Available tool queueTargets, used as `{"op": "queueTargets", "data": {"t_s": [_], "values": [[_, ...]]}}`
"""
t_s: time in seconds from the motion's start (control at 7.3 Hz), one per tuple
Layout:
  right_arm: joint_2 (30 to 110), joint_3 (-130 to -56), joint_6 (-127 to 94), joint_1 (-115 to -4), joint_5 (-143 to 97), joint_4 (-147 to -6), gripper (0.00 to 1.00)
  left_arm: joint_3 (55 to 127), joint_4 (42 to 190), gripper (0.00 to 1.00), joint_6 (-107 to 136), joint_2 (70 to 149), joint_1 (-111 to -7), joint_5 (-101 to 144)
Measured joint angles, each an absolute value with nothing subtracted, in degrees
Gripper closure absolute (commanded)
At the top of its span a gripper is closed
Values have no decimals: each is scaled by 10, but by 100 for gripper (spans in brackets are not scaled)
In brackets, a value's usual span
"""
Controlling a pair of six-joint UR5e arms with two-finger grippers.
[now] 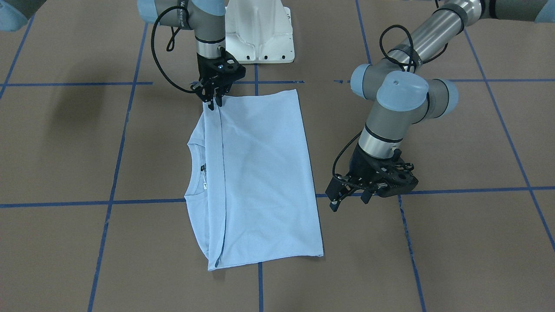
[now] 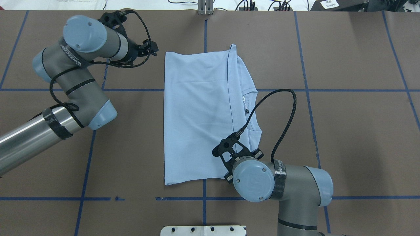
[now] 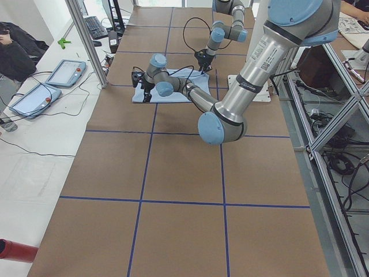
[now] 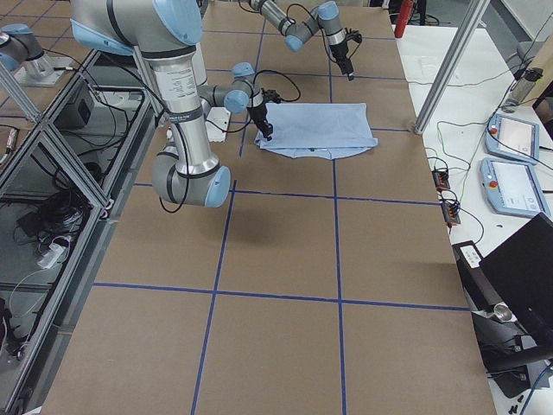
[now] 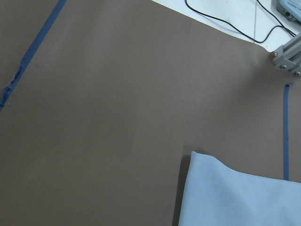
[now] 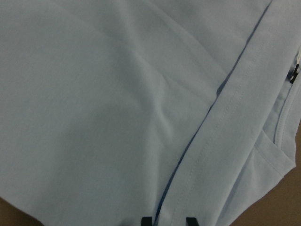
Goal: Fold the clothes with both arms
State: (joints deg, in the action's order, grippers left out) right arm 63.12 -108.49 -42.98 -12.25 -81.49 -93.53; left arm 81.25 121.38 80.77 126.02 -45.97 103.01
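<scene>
Currently, overhead view: left gripper [image 2: 151, 49] upper left, off the cloth, aperture can't tell. T-shirt [image 2: 200, 114] center, folded to a rectangle, collar showing right. Right gripper [image 1: 214, 102] part open at its hem edge. Bare table [image 2: 354, 131] right.

— Where is the light blue short-sleeved cotton T-shirt [image 1: 260, 177]?
— Flat on the brown surface [image 1: 455, 242], folded into a rectangle, round collar and dark label showing at one edge.
</scene>
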Motion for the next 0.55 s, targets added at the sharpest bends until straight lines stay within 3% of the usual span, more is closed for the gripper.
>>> {"op": "queueTargets", "data": {"t_s": [0.55], "values": [[633, -1085, -431, -116, -813, -935, 63, 812, 1215, 0, 808, 1260, -460, 1030]]}}
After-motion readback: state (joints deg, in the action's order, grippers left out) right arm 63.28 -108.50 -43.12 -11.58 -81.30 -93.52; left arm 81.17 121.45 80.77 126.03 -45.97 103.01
